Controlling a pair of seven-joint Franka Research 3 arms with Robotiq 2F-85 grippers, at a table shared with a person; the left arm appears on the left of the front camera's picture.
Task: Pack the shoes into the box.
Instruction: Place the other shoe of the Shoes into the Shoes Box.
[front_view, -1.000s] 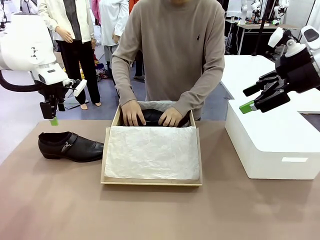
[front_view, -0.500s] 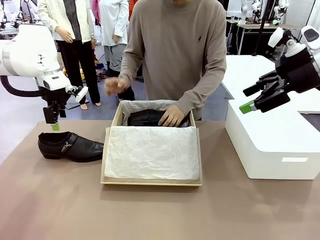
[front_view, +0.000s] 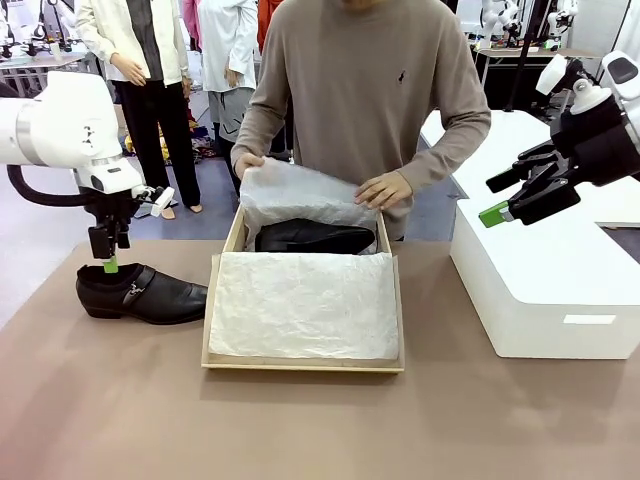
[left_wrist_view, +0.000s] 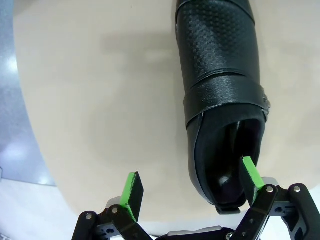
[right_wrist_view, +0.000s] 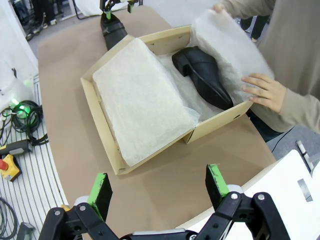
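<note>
One glossy black shoe (front_view: 140, 292) lies on the table left of the tan box (front_view: 300, 366). My left gripper (front_view: 108, 262) hangs open right over its heel. In the left wrist view that shoe (left_wrist_view: 220, 75) has one green pad above its heel opening and the other out to the side, with the left gripper (left_wrist_view: 191, 182) still above the shoe. The other shoe (front_view: 315, 237) lies in the box's far half; it appears in the right wrist view as a shoe (right_wrist_view: 202, 75) inside the box (right_wrist_view: 220, 119). My right gripper (front_view: 500, 200) (right_wrist_view: 157, 192) is open and holds nothing.
A person at the far side lifts white tissue paper (front_view: 300, 190) over the boxed shoe with both hands (front_view: 382, 188). More tissue (front_view: 305, 305) covers the box's near half. A large white block (front_view: 540, 290) stands at the right, under my right gripper.
My left gripper has come down toward the heel of the shoe on the table, still above it. The person's hands left the boxed shoe and raised the tissue paper. The right arm has not moved.
</note>
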